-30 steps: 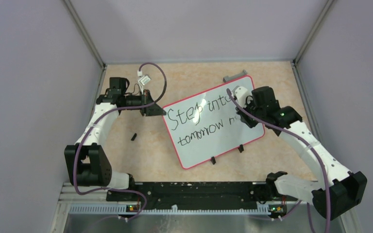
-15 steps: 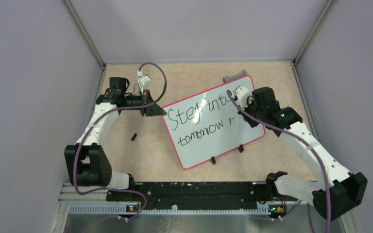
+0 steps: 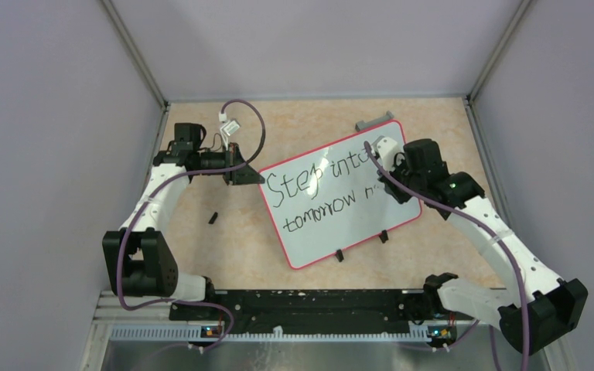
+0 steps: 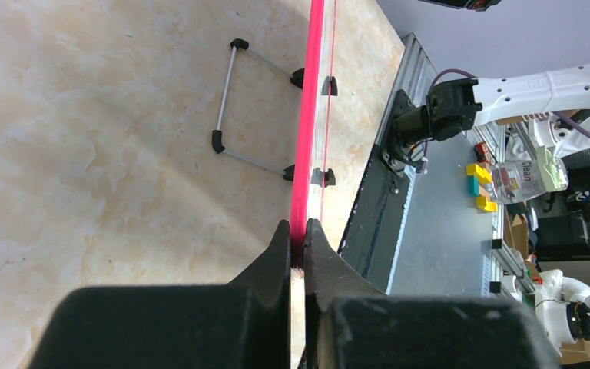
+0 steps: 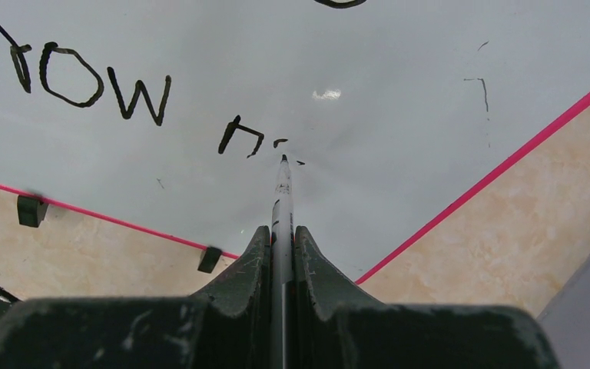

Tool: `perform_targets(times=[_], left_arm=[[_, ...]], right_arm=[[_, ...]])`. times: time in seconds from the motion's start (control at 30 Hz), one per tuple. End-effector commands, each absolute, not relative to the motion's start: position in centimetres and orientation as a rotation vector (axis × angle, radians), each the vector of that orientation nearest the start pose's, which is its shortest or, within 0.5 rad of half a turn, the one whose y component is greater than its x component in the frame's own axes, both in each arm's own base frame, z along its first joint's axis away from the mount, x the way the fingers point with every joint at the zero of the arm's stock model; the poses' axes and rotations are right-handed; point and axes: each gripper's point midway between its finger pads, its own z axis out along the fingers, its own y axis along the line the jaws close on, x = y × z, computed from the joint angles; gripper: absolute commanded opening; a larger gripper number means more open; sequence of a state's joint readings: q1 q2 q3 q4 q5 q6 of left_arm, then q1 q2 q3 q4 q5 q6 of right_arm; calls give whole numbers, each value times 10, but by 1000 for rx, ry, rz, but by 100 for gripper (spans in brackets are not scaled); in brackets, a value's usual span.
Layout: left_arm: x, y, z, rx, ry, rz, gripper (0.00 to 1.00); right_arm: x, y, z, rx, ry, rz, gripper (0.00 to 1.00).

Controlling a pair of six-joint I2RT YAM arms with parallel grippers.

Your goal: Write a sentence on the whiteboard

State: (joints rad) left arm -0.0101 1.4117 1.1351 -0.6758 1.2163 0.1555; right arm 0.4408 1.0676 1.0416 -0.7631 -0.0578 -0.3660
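Observation:
The whiteboard (image 3: 332,232) lies tilted on the table, white with a pink rim (image 4: 307,115). The sentence (image 3: 317,193) is in black marker on two lines, "Step into" above "tomorrow n" (image 5: 138,96). My left gripper (image 3: 251,176) is shut on the board's left edge, its jaws (image 4: 297,238) pinching the pink rim. My right gripper (image 3: 387,185) is over the board's right part, shut (image 5: 282,231) on a thin marker (image 5: 283,192). The marker's tip is at the board's surface just right of the "n", beside small fresh strokes.
A small black cap-like piece (image 3: 213,218) lies on the table left of the board. A grey bar (image 3: 371,124) sits behind the board's far corner. Two black clips (image 3: 339,255) (image 3: 384,236) sit on the near edge. Grey walls close in on three sides.
My right gripper with the marker has barely moved at the end of the second line. The left arm and the board have not moved.

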Motion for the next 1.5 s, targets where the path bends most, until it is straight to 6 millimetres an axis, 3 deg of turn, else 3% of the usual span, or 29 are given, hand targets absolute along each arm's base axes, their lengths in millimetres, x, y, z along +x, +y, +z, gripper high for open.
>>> perform_targets(times=[0.0, 0.33, 1.17, 1.47], left_arm=[[278, -166, 219, 685, 2039, -1352, 0], [278, -165, 218, 684, 2040, -1342, 0], [278, -166, 216, 680, 2045, -1352, 0], [279, -166, 215, 679, 2047, -1353, 0]], right_arm=[[274, 124, 215, -903, 2089, 124, 0], [276, 129, 212, -912, 2088, 148, 0], [255, 117, 169, -997, 2194, 123, 0], [275, 99, 191, -924, 2148, -44, 0]])
